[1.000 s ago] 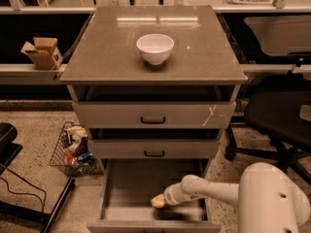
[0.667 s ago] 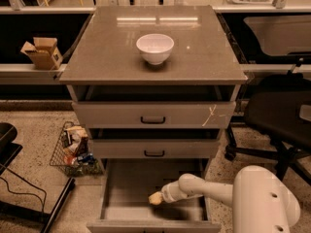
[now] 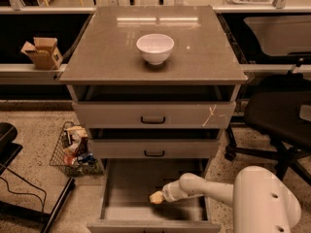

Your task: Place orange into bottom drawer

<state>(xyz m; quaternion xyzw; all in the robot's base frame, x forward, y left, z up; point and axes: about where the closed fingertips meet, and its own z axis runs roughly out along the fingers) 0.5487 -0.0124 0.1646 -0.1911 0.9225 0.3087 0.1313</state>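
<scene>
The bottom drawer is pulled wide open. The white arm reaches into the bottom drawer from its right side. The gripper is low inside the bottom drawer, near its front and about in the middle. A small pale lump shows right at the gripper's tip. I cannot tell if the gripper is pinching it or spread apart. A white bowl sits high above the bottom drawer, on the cabinet top
</scene>
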